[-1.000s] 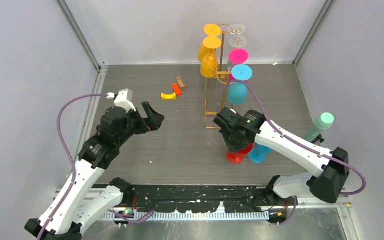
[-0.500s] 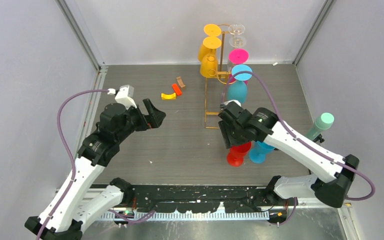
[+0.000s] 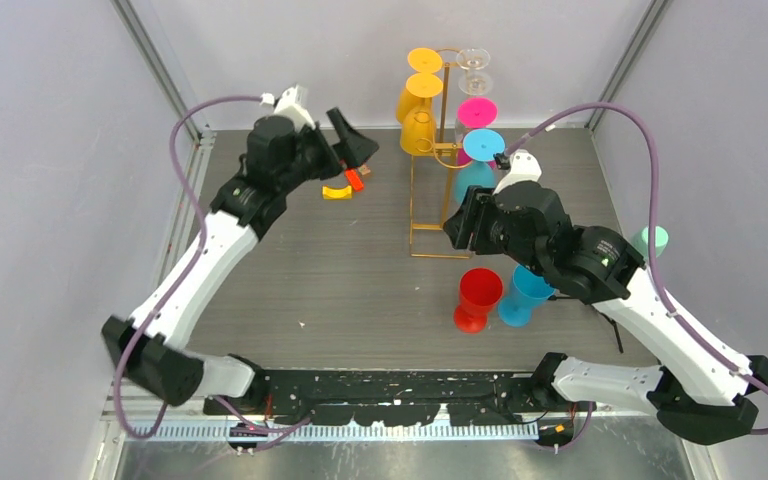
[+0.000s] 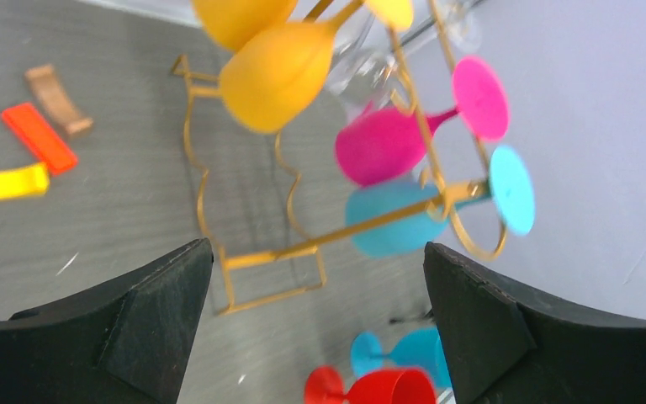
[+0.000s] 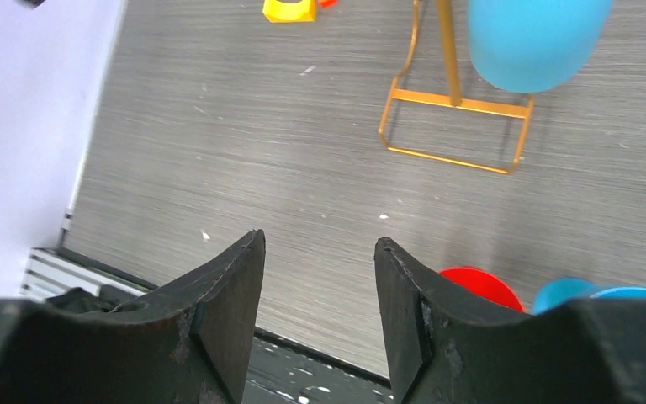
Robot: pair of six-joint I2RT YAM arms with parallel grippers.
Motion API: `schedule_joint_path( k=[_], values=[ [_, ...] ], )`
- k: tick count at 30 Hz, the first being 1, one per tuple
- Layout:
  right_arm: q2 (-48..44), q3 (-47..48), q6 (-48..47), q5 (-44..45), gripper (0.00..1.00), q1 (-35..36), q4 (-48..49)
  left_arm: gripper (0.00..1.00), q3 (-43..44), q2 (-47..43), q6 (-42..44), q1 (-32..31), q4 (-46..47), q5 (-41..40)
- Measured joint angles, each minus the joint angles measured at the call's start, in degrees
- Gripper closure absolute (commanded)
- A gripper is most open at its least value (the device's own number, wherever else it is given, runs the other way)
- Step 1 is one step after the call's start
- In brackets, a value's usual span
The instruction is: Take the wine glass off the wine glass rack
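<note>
Six wine glasses [image 3: 478, 112] are hung on the gold rack [image 5: 447, 42] at the back of the table [image 3: 360, 280]: two yellow, one pink, one blue, two clear. Two loose glasses [image 3: 480, 290] are stood nearby. The left gripper [image 4: 315, 252] is spread wide and the right gripper [image 5: 320, 240] partly; nothing is held.

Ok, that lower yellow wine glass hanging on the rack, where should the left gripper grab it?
Probably the bowl, jaws across its widest part, coming from the left, away from the wine glass rack upright. The lower yellow wine glass hangs upside down by its foot, so the bowl is the free part facing the open left gripper.
</note>
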Motion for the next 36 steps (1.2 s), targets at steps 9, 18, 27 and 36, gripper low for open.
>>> schedule_joint_path(
  k=[9, 18, 27, 36],
  values=[
    [-1.25, -3.61, 5.16, -3.78, 0.45, 0.00, 4.94, 0.03, 20.79, 22.58, -4.13, 1.20, 9.57, 3.15],
    [-6.10, -5.38, 7.52, -4.50, 0.45, 0.00, 5.44, 0.27, 42.27, 41.62, -8.96, 1.31, 9.33, 5.60],
    [-7.43, -5.62, 7.65, -5.60, 0.48, 0.00, 5.68, 0.54, 47.01, 47.19, -14.16, 1.33, 6.51, 6.45],
    [-7.63, -6.82, 8.22, -7.43, 0.50, 0.00, 6.60, 0.68, 47.08, 47.19, -20.35, 2.19, 6.56, 6.40]
  ],
)
